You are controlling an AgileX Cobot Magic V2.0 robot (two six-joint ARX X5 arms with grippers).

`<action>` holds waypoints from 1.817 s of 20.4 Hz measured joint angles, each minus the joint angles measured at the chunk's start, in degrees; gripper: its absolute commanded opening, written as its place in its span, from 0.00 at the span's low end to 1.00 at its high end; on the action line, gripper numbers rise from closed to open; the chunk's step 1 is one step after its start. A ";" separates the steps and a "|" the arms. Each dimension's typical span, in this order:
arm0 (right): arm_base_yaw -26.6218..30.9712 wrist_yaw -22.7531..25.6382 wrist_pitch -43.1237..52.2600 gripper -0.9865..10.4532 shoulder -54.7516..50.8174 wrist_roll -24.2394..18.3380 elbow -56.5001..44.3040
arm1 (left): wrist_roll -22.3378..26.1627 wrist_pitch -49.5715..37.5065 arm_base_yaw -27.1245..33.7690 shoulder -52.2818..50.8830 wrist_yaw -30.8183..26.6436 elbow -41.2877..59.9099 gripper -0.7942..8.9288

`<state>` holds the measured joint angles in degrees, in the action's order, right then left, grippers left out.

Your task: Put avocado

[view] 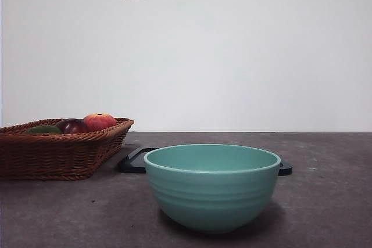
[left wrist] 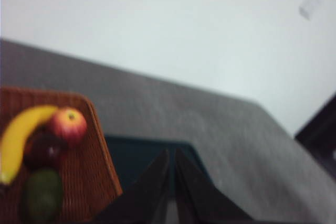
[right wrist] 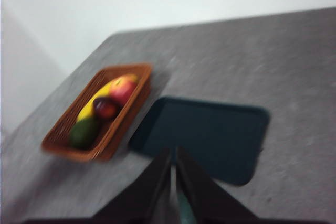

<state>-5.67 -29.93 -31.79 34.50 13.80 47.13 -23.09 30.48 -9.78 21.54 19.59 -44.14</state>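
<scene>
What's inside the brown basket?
The wicker basket holds a green avocado, a dark maroon fruit, a red-orange fruit and a banana. Anything lying under them is covered.

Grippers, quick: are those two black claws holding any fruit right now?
Left gripper: shut, holding nothing.
Right gripper: shut, holding nothing.

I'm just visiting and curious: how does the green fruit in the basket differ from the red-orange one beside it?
The avocado is dark green and dull, while the peach is red-orange with yellow patches. The avocado lies at one end of the basket; the peach sits near the other end, with a maroon fruit between them. From the front, the peach rises above the rim, the avocado barely. Both lie loose in the basket beside a banana.
</scene>
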 measured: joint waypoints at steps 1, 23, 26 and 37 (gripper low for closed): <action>-1.36 0.13 -1.31 0.10 0.02 -1.01 0.72 | 0.68 1.22 -0.87 0.63 0.11 -0.68 0.10; -6.32 0.52 -20.04 0.41 -0.77 -15.56 2.78 | 12.57 9.92 -4.13 1.27 6.08 -2.51 0.60; -6.32 1.66 -19.87 0.59 -0.77 -15.54 2.78 | 13.53 9.46 -4.13 1.27 6.01 -2.51 0.88; -6.32 1.68 -19.82 0.59 -0.77 -15.58 2.78 | 12.87 12.11 -4.13 5.14 2.82 -2.51 0.87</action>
<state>-11.99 -28.25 -51.62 33.74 -1.78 49.91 -10.22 42.59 -13.91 26.68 22.41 -46.65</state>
